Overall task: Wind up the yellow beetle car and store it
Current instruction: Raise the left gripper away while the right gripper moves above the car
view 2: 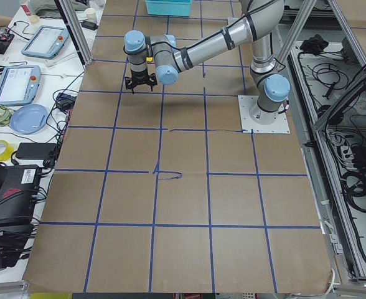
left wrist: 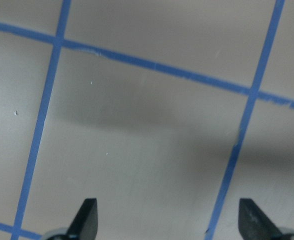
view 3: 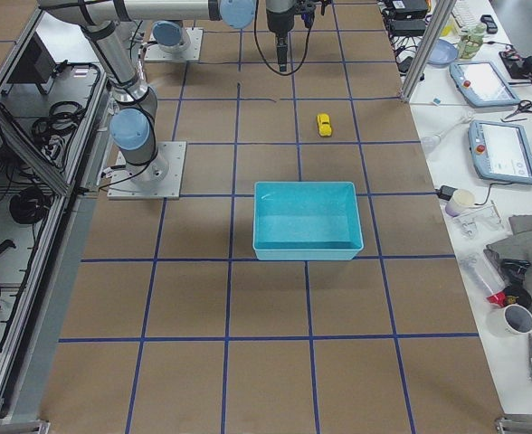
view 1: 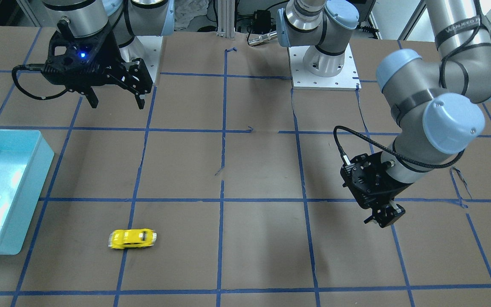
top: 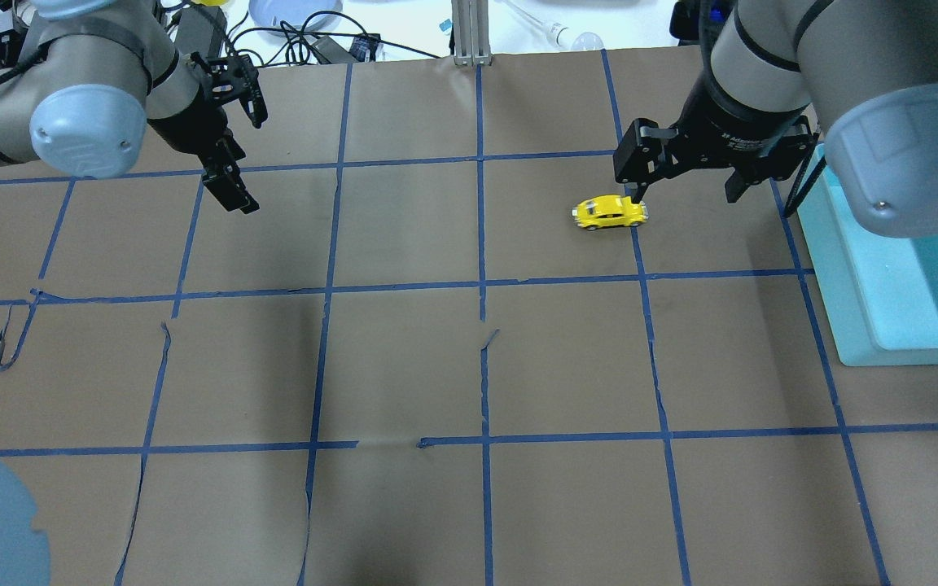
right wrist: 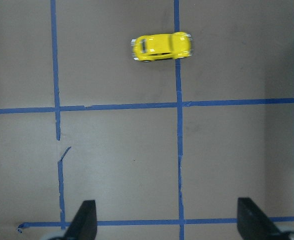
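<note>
We see the teal bin (top: 892, 352) cut off by the frame, the right gripper (right wrist: 166, 204) and left gripper (left wrist: 168, 205) both spread wide and empty, and the yellow beetle car (top: 609, 212) on the table (top: 404, 366) near the bin, its long axis along the table's length and its nose end too blurred to tell.

yellow beetle car (view 1: 131, 238): open all round | teal bin (view 1: 30, 200): flanks one side
</note>
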### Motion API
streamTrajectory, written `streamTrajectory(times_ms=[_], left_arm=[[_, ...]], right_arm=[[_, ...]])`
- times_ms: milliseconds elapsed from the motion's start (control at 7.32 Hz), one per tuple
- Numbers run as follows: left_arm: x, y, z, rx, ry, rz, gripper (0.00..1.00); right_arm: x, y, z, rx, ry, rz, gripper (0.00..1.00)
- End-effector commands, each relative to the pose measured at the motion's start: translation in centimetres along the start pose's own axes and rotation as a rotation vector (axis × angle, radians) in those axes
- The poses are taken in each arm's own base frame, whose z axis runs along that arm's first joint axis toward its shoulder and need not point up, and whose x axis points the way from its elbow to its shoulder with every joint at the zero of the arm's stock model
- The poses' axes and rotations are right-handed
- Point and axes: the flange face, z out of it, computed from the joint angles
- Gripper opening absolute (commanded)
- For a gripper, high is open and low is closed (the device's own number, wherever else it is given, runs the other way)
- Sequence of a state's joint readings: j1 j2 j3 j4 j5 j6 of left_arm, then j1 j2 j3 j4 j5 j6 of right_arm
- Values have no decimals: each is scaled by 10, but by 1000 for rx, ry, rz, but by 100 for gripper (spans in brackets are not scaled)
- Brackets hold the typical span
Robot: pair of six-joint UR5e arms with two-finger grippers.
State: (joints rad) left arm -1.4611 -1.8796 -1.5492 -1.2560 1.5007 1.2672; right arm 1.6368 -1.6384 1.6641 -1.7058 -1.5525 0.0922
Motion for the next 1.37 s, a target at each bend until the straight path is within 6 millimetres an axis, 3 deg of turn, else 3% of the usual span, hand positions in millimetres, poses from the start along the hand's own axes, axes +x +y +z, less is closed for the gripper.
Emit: streamTrajectory(times_ms=[0,273,547,820,957,1230], left_arm=[[43,-39,-74,13,-27,-260,100],[67,-40,-109,41,-62,-560,100],[81,-38,-120,43,-41,-798,100],[92,-38,-128,24,-39,-904,100],[97,-36,-130,15,-36,-952,100],[110,-34,-138,16,-30,-1054,100]], right_arm=[[0,0,-1,1,1,0,100],[0,0,-1,1,3,-2,100],[0,-1,-3,6,1,-32,100],[8,-6,-2,8,4,-193,100],[15,-17,6,1,7,-317,100],[52,-67,29,-30,16,-551,100]])
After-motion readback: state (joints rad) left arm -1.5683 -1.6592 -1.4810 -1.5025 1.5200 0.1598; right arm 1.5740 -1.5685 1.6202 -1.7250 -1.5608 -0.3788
